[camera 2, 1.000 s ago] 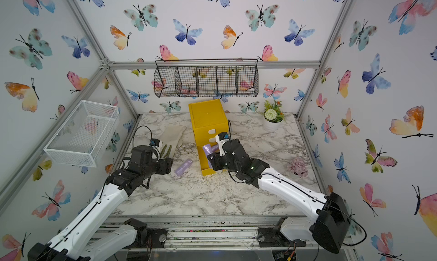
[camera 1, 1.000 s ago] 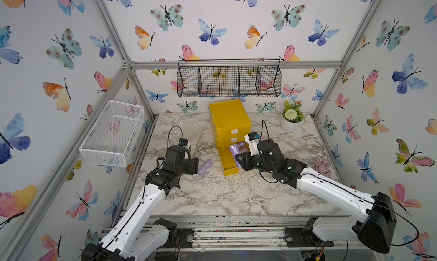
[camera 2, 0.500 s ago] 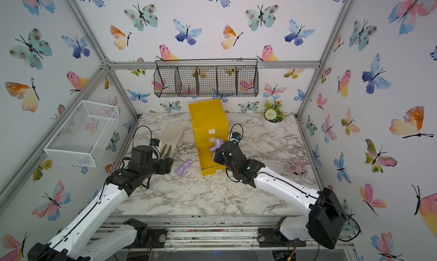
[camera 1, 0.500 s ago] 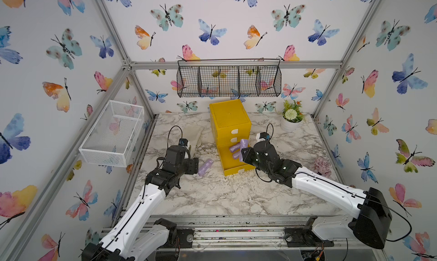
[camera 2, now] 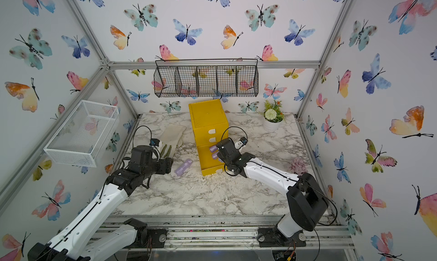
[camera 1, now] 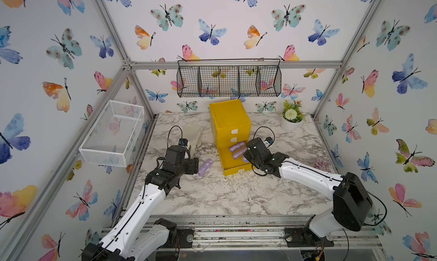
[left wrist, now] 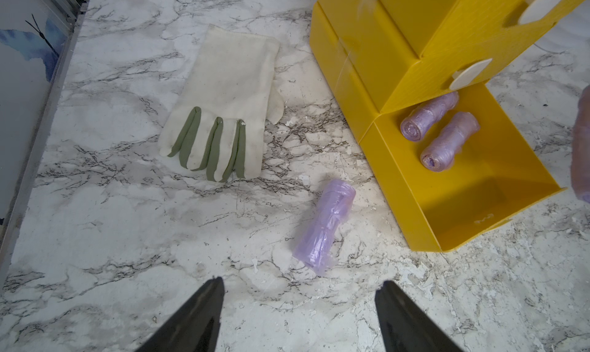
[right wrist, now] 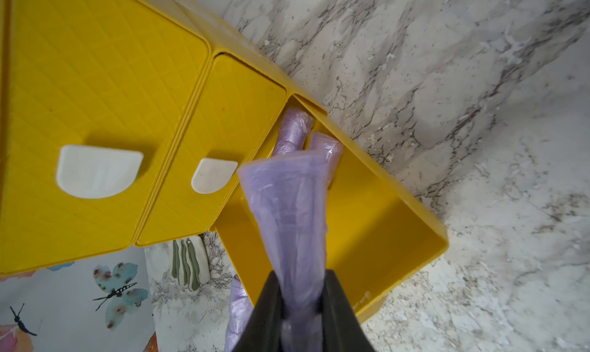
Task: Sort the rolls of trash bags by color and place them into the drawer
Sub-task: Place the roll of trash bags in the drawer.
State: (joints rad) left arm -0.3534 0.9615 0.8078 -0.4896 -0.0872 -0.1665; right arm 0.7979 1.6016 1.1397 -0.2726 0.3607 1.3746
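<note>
The yellow drawer [camera 1: 229,116] [camera 2: 205,115] chest stands mid-table with its bottom drawer [left wrist: 479,206] pulled out. Two purple rolls [left wrist: 427,116] [left wrist: 448,141] lie at the back of that bottom drawer. My right gripper [right wrist: 301,277] [camera 1: 246,157] is shut on a third purple roll [right wrist: 290,206], which hangs over the open bottom drawer. Another purple roll [left wrist: 324,227] [camera 1: 205,167] lies on the marble left of the chest. My left gripper [left wrist: 300,283] [camera 1: 194,165] stands open and empty just short of this roll. No pink or green rolls show.
A pale glove [camera 1: 192,135] lies behind my left arm. A potted plant [camera 1: 290,120] stands back right and a pink flower [camera 1: 322,164] lies by the right wall. A black wire basket [camera 1: 229,81] hangs on the back wall, a white one [camera 1: 113,134] on the left.
My right gripper has swung in and down over the open bottom drawer with the purple roll. The left arm has not moved.
</note>
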